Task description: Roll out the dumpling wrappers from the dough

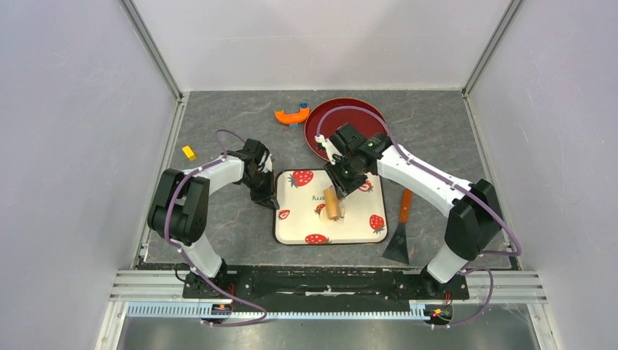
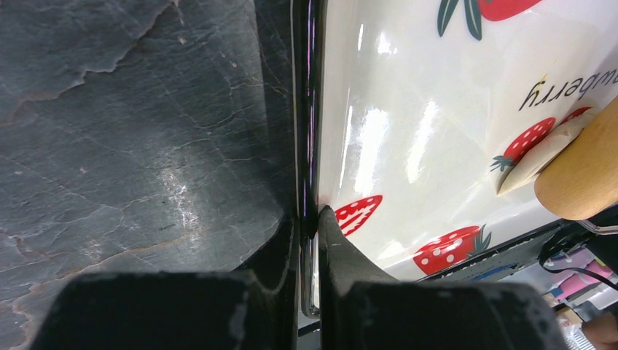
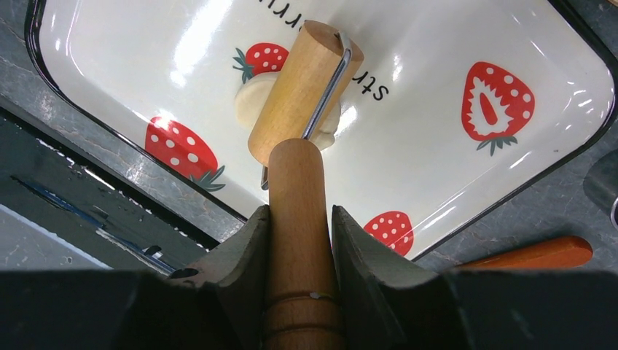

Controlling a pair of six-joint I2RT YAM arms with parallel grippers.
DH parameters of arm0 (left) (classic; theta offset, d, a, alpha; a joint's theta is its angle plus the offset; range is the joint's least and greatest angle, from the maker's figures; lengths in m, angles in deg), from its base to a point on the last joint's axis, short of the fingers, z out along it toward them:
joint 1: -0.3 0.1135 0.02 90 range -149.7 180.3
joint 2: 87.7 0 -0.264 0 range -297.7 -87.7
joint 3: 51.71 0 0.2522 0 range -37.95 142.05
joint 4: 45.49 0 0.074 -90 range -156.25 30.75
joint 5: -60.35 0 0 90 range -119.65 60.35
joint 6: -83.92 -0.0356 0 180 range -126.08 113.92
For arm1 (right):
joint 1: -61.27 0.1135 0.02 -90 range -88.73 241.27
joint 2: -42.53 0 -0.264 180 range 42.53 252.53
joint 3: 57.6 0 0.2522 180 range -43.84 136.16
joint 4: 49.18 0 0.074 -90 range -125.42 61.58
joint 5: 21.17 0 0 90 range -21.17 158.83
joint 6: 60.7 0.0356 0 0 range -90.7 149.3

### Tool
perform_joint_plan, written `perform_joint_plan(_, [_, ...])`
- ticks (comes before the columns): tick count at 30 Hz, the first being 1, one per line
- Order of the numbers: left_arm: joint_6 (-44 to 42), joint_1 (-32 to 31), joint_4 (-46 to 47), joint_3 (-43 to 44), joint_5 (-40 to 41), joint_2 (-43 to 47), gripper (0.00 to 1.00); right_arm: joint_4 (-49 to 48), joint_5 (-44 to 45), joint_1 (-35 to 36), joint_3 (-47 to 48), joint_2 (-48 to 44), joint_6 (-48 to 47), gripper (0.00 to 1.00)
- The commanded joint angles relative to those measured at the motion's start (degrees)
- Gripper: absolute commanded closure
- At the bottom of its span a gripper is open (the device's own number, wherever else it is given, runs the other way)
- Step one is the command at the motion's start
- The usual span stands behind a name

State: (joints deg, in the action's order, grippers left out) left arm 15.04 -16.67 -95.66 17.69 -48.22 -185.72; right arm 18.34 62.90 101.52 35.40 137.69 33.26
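Note:
The white strawberry-print tray lies mid-table. My left gripper is shut on the tray's dark left rim, one finger outside and one inside. My right gripper is shut on the wooden handle of the roller, over the tray. The roller's tan cylinder rests on the dough, a pale flattened piece that shows on both sides of it and in the left wrist view. Dumpling wrappers apart from this piece are out of view.
A dark red plate sits behind the tray, under the right arm. An orange curved tool lies to its left. A small yellow block is near the left wall. A scraper with an orange handle lies right of the tray.

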Motion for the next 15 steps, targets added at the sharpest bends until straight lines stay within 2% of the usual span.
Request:
perform_joint_plan(1, [-5.4, 0.6, -4.4, -0.5, 14.6, -1.6, 0.98, 5.6, 17.8, -1.1, -5.8, 3.7, -1.1, 1.0])
perform_joint_plan(15, [-3.6, 0.9, -6.6, 0.9, 22.4, -1.5, 0.98, 6.3, 22.7, -3.5, -11.1, 2.4, -0.4, 1.0])
